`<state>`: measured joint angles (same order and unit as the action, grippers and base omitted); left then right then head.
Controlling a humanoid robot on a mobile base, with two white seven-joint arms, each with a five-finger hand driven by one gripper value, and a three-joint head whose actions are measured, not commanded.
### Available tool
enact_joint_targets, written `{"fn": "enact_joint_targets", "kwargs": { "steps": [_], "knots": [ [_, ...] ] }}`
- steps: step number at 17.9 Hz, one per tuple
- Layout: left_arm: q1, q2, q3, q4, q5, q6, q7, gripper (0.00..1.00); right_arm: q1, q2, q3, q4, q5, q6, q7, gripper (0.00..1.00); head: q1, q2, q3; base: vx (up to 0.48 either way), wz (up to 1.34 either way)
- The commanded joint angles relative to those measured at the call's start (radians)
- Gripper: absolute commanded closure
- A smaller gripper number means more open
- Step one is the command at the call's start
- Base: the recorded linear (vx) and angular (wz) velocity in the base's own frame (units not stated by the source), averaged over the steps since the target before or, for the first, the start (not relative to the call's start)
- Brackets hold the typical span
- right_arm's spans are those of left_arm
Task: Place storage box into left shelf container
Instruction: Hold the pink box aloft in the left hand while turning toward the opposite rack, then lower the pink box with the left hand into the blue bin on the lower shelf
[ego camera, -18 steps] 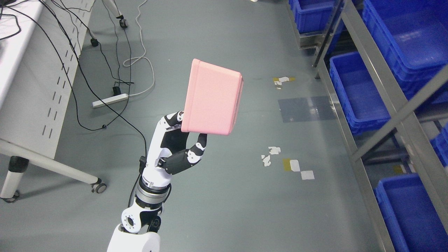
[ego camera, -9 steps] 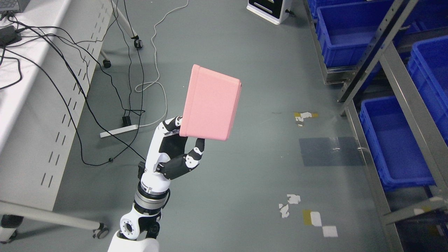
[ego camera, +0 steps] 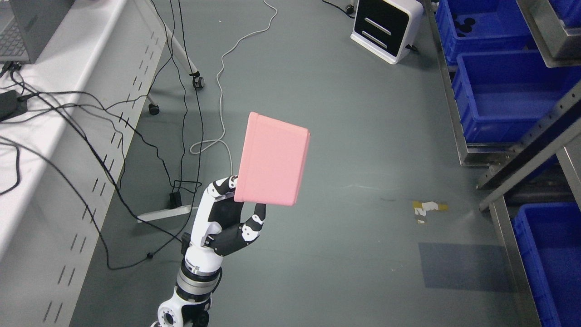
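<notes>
Head view: 1 arm comes up from the bottom edge left of the middle, and its left hand holds 1 pink storage box up in the air above the grey floor. The fingers are curled against the box's lower edge, gripping it from below, with the thumb side at the box's lower left corner. The box is tilted, its broad flat face toward the camera and its top leaning slightly to the right. It touches nothing but the hand.

The right arm does not show.

Along the right edge stands a metal shelf carrying blue containers; 3 are plain to see: 1 at the top, 1 below it, and 1 at the lower right corner. The box is well apart from all of them.

At the left runs 1 white tabletop with a laptop at its far corner and black cables trailing off it to the floor. 1 white power strip lies on the floor just left of the hand, and 1 white cable loops beyond it. 1 white and black device stands on the floor near the top. 1 patch of yellow and white tape marks the floor near the shelf.
</notes>
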<state>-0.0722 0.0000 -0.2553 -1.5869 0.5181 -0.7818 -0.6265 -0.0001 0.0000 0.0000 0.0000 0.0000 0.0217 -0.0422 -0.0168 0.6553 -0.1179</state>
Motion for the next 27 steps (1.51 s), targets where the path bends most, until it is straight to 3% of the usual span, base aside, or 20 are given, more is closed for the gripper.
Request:
{"fn": "enact_joint_targets", "kwargs": {
  "steps": [1,11,19,23,27],
  "knots": [
    [0.051,0.017,-0.028,-0.002,0.0,-0.004,-0.002,0.99,0.009,-0.017,-0.005,-0.017,0.002,0.0,-0.001,0.0,0.0,0.0,0.0,0.496,0.09],
    [0.227,0.041,-0.097,0.001,-0.02,-0.004,-0.093,0.99,0.009,-0.017,-0.005,-0.017,0.002,0.0,-0.001,0.0,0.0,0.0,0.0,0.533,-0.55],
    [0.328,0.159,-0.094,0.002,-0.02,-0.004,-0.093,0.98,0.009,-0.017,-0.005,-0.017,0.002,0.0,-0.001,0.0,0.0,0.0,0.0,0.267,-1.42],
    [0.305,0.211,0.104,0.005,-0.021,-0.004,-0.093,0.98,0.009,-0.017,-0.005,-0.017,0.002,0.0,-0.001,0.0,0.0,0.0,0.0,0.193,-1.26],
    [0.163,0.365,0.258,0.089,-0.044,-0.004,-0.093,0.98,0.009,-0.017,-0.005,-0.017,0.002,0.0,-0.001,0.0,0.0,0.0,0.0,0.161,-0.91]
  ]
}}
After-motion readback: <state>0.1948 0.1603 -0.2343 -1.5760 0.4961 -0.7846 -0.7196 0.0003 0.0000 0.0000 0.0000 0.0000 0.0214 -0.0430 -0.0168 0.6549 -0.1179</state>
